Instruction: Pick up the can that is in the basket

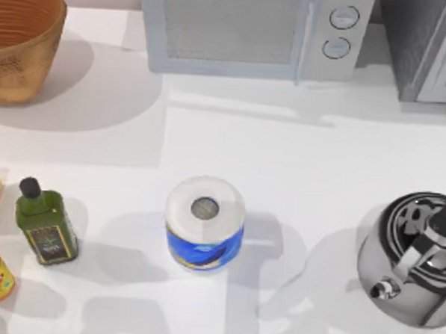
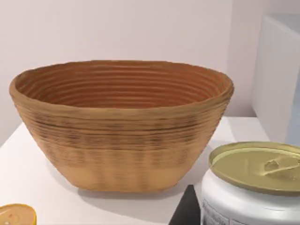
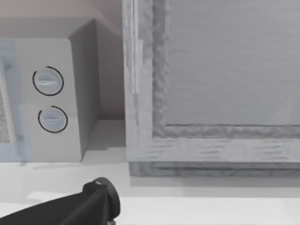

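**A:** What's closest to you?

**B:** The can (image 2: 255, 180). In my left wrist view its gold lid and white body are right up against the camera. The basket (image 2: 122, 126) sits beyond it and apart from it, so the can is outside the basket, not in it. What I can see of the basket's ribbed inside is bare.

**A:** Is it held?

**B:** I cannot tell. The can's base is cut off, so it could be standing on the bench or lifted. A dark wedge (image 2: 187, 211) just beside it may be part of my left gripper, but I can't say whether the gripper is apart or clamped.

**A:** And from above?

**B:** The basket (image 1: 20, 44) is at the bench's far left corner. The roll (image 1: 204, 222) is mid-bench toward the front edge, and the kettle (image 1: 413, 255) is at the front right.

**A:** And the right arm?

**B:** It's idle. Its wrist camera faces the grey cabinet at the back right of the bench. I can't tell the state of its grip either.

**A:** Which step are we at?

**B:** I judge the pick to be at the lift or just past it. Next I'd confirm a firm hold on the can's sides, then raise it straight up, clear of the basket rim.
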`<state>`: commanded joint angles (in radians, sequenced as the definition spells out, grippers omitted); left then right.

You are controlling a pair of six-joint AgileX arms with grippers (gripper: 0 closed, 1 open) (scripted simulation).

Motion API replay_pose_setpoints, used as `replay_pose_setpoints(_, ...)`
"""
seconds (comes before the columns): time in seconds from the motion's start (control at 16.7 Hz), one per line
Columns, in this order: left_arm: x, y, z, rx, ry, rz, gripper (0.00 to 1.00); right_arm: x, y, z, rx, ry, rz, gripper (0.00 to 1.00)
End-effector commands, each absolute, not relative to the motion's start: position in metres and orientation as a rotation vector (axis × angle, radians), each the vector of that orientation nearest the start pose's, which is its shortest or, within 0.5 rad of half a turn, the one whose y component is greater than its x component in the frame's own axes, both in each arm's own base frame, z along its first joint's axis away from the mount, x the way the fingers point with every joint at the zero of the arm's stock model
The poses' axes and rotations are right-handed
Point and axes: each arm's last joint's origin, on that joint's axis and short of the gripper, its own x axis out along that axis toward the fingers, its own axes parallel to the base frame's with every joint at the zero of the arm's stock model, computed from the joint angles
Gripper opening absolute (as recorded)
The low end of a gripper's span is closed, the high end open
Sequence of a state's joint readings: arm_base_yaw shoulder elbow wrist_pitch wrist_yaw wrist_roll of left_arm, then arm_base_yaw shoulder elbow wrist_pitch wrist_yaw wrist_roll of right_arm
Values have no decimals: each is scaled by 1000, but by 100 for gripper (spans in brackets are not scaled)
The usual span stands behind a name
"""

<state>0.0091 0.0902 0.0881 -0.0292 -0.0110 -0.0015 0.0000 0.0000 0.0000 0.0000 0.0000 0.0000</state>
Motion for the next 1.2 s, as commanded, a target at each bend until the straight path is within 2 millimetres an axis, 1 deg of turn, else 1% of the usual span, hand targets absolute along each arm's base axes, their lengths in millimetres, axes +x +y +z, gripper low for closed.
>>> replay_pose_setpoints(0.12, 106, -1, 165, -1, 8, 6, 0, 106, -1, 160, 0, 0, 0, 100)
replay_pose_setpoints(0.18, 106, -1, 162, 0, 2, 2, 0, 106, -1, 160, 0, 0, 0, 100)
replay_pose_setpoints(0.54, 106, -1, 159, 2, 6, 5, 0, 106, -1, 160, 0, 0, 0, 100)
replay_pose_setpoints(0.66, 107, 0, 163, 1, 10, 3, 0, 106, -1, 160, 0, 0, 0, 100)
replay_pose_setpoints(0.78, 110, 0, 171, 1, 15, -11, 0, 106, -1, 160, 0, 0, 0, 100)
replay_pose_setpoints(0.96, 121, 0, 194, 3, 19, -71, 0, 106, -1, 160, 0, 0, 0, 100)
replay_pose_setpoints(1.08, 134, 0, 212, 6, 17, -141, 0, 106, -1, 160, 0, 0, 0, 100)
replay_pose_setpoints(1.2, 154, -2, 232, 10, 11, -232, 0, 106, -1, 160, 0, 0, 0, 100)
